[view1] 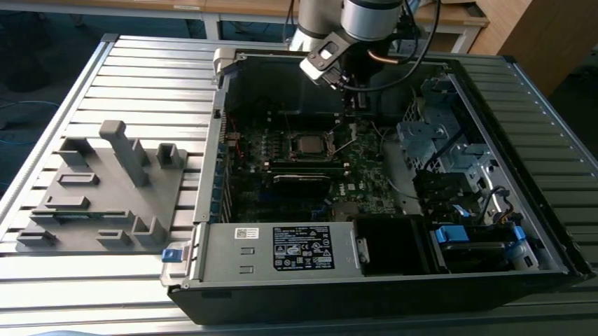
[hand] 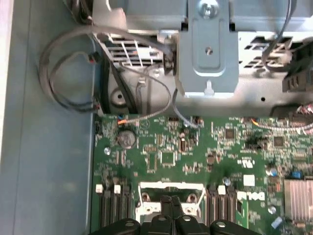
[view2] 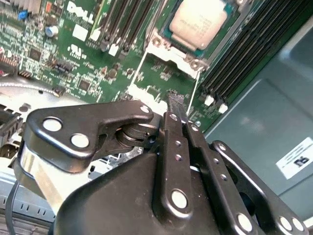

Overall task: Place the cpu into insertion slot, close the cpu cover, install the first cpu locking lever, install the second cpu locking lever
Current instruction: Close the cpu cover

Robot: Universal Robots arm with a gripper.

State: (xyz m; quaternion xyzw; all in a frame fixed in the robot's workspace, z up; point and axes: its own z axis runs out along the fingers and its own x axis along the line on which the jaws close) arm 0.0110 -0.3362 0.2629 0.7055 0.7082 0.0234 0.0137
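Note:
The cpu [view2: 199, 22], a dull silver square, lies in the insertion slot [view1: 309, 143] on the green board. The silvery cpu cover [view2: 168, 51] frames it. Two thin wire locking levers [view2: 138, 70] [view2: 197, 90] run from the socket's corners toward my gripper. My gripper [view2: 175, 98] is shut with nothing between its fingers, and its tip hovers just off the socket's edge, between the two levers. The gripper [view1: 353, 105] hangs over the board at the far side of the socket in the exterior view. In the first wrist view the gripper [hand: 171, 199] points at the socket's metal rim [hand: 168, 187].
The open computer case holds a labelled grey power supply box [view1: 280, 248] at the front and a metal drive cage [view1: 439, 133] on the exterior view's right. Black memory slots [view2: 239, 54] flank the socket. Loose cables [hand: 73, 73] lie by the case wall. A grey fixture plate [view1: 103, 189] sits outside on the left.

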